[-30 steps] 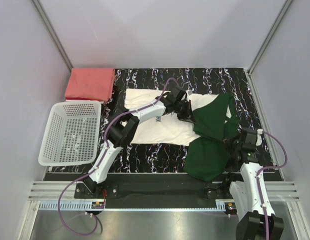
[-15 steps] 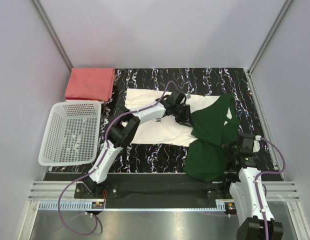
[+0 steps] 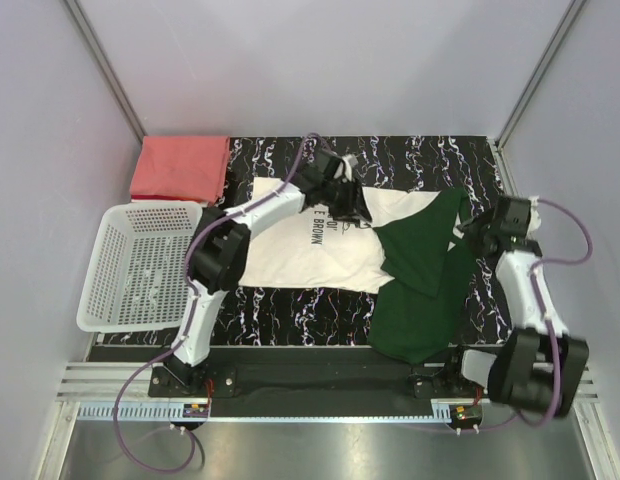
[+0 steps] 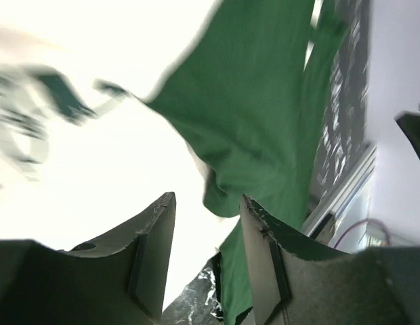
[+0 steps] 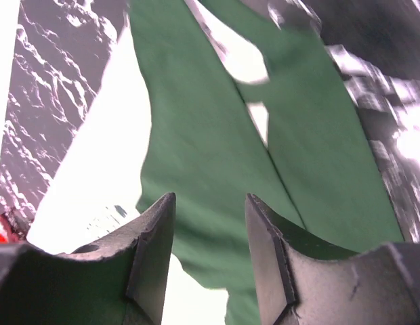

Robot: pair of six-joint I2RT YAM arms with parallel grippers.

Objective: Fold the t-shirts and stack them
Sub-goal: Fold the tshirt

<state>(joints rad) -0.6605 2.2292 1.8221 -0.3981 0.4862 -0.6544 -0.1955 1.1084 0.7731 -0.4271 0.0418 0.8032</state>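
Left arm (image 3: 265, 210) stretched over cream-green t-shirt (image 3: 290, 260), left fingers (image 4: 154, 250) apart, right arm (image 3: 520, 275) beside it, right fingers (image 5: 156, 250) apart

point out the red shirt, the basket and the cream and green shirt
red shirt (image 3: 180, 168): top view, middle of folded cloth
basket (image 3: 100, 265): top view, left wall
cream and green shirt (image 3: 300, 260): top view, cream body

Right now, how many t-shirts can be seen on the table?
2. The folded salmon-red cloth t-shirt lies at the far left corner; the cream-white t-shirt with dark green parts is spread across the middle. Others could lie hidden beneath.
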